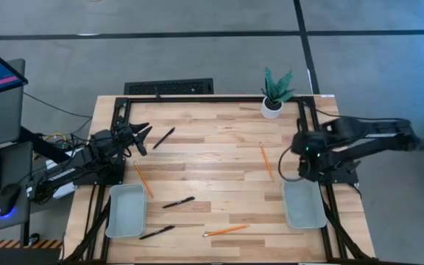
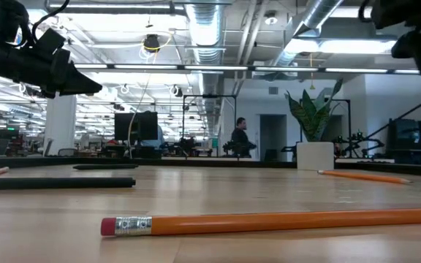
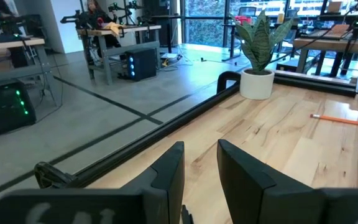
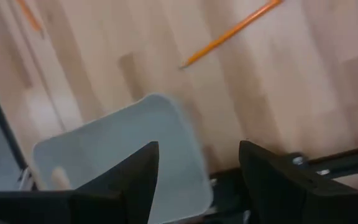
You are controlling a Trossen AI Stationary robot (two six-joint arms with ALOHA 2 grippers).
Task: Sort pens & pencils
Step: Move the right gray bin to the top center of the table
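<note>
Six sticks lie loose on the table, and nearest the right gripper [image 1: 300, 158], spread and empty over the right tray [image 1: 304, 205], is a pencil [image 1: 266, 160] just to its left, its long axis roughly front-to-back, while the left gripper [image 1: 140, 137] waits open

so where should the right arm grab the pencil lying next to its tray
Probably mid-shaft, from straight above. That pencil lies flat on the table, running roughly away from the front edge, just beside the right tray with nothing touching it. The right end effector is open over the tray; its fingers should close across the thin shaft, not along it.
</note>
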